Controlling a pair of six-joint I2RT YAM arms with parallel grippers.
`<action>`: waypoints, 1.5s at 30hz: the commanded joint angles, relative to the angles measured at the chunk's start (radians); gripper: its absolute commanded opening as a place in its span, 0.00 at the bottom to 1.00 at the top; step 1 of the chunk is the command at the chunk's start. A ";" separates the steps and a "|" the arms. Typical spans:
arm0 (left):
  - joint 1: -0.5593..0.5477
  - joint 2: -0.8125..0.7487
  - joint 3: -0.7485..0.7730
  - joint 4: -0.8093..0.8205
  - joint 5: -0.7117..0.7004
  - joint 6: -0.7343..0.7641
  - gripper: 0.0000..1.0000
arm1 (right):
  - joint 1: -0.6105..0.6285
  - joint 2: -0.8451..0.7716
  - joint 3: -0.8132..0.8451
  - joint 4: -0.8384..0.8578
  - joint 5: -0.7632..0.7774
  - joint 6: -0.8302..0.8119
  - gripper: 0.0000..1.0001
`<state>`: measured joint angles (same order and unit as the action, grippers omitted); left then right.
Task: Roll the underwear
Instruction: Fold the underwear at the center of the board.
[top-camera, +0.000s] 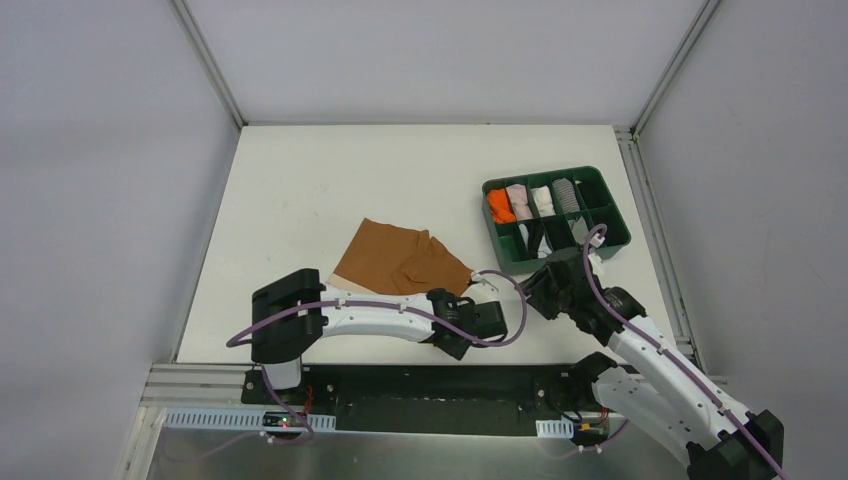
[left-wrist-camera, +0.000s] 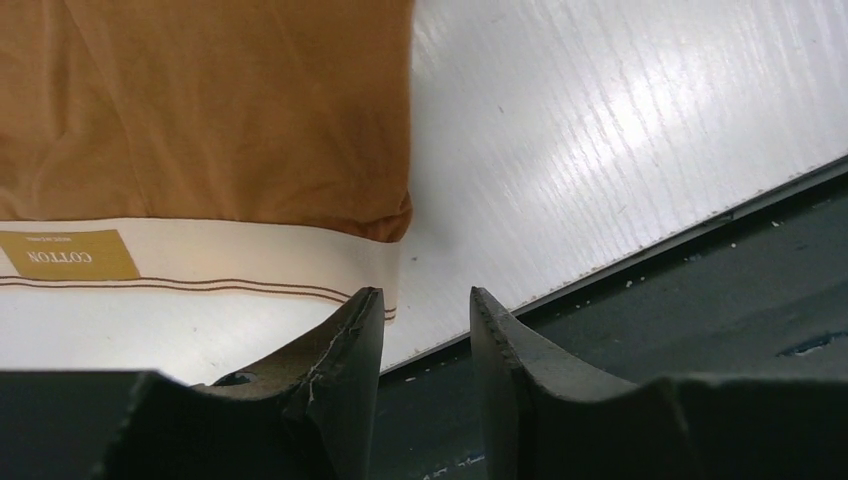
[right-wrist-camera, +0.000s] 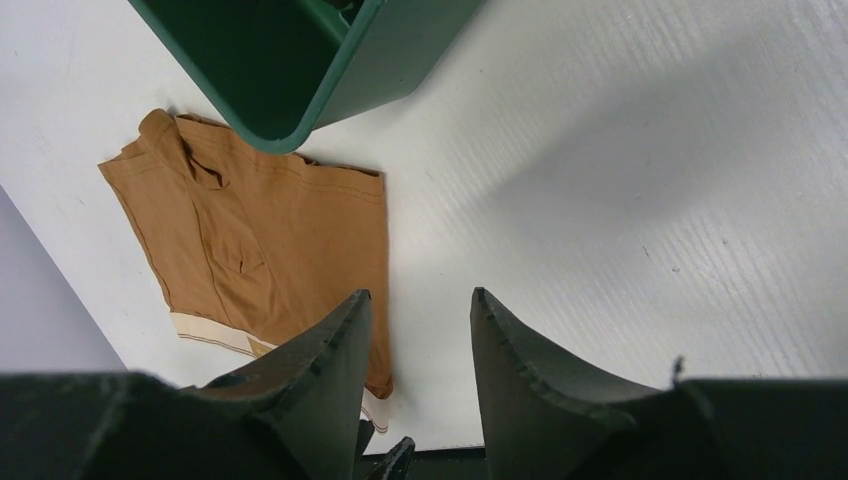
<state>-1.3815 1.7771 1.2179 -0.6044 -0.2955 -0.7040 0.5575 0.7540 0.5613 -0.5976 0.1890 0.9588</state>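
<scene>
Tan-brown underwear lies flat on the white counter, pale waistband toward the near edge. The left jaws, apart and empty, hover at its waistband corner. The right jaws, also apart, hover beside the green tray.

Overhead, the left arm lies across the near edge of the underwear, covering most of its pale waistband. The right arm's wrist masks part of the near wall of the green tray. Its rolled garments are too small to tell apart beyond colour, and the front compartments show dark, white and grey shapes. In the left wrist view the cloth runs off the top and left edges, and a left finger overlaps the waistband's lower corner. In the right wrist view the tray is cut by the top edge and blocks part of the cloth's far edge, while a right finger hides part of its waistband.
</scene>
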 joint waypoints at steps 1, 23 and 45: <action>-0.010 0.019 0.028 -0.063 -0.087 -0.033 0.37 | -0.007 -0.007 0.000 -0.027 -0.012 -0.012 0.44; -0.012 0.077 -0.010 -0.078 -0.123 -0.041 0.25 | -0.008 -0.012 -0.037 -0.016 -0.019 0.015 0.48; 0.005 -0.248 -0.194 0.095 0.037 -0.106 0.00 | 0.185 0.239 -0.209 0.421 -0.160 0.257 0.54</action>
<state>-1.3796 1.5593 1.0565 -0.5449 -0.2916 -0.7670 0.7181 0.9554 0.3756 -0.2993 0.0269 1.1278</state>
